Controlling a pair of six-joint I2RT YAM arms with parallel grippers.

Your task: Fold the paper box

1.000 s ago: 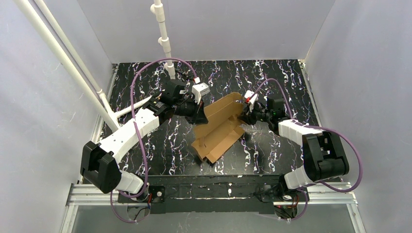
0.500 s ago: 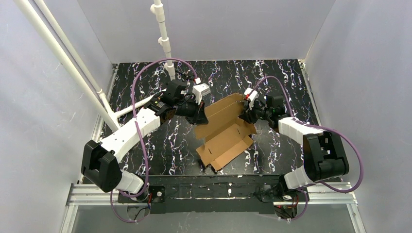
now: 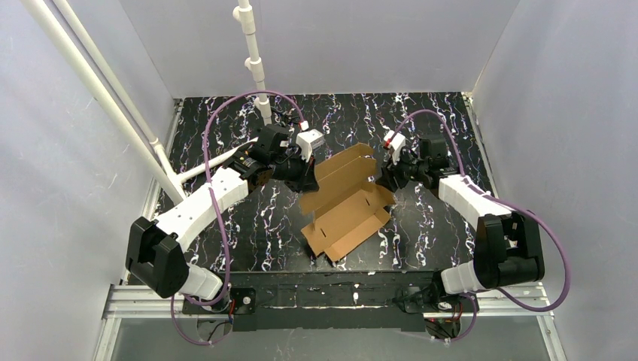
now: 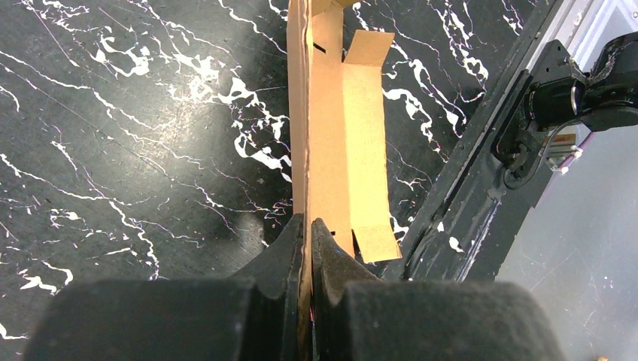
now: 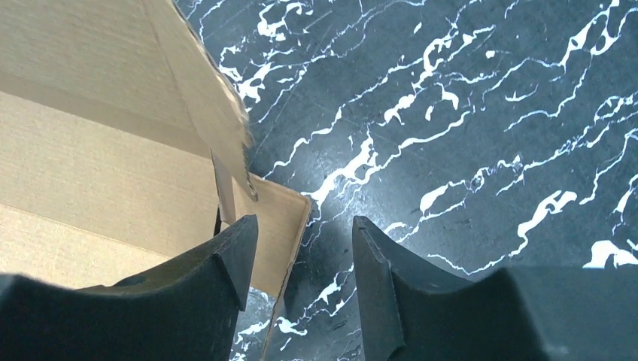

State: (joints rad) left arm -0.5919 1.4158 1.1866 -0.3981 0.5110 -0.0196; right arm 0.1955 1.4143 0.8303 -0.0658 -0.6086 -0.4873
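The paper box [image 3: 347,201] is a brown cardboard piece, partly folded into an open trough, lying aslant mid-table. My left gripper [image 3: 307,177] is shut on its far left panel; in the left wrist view the left gripper [image 4: 308,226] pinches the thin cardboard edge, and the paper box [image 4: 338,113] stretches away from it. My right gripper [image 3: 387,178] hovers at the box's right corner. In the right wrist view the right gripper [image 5: 303,226] is open, the paper box [image 5: 90,158] lies to its left, and a flap corner reaches just inside the left finger without being pinched.
A white pipe stand [image 3: 258,71] rises at the back of the black marbled table [image 3: 421,120]. Grey walls close in on three sides. The table's front rail [image 3: 331,297] runs by the arm bases, and that table edge [image 4: 481,188] lies near the box's end.
The right gripper has opened and let go of the box's right flap, drawing back a little. The box has opened flatter. The left grip is unchanged.
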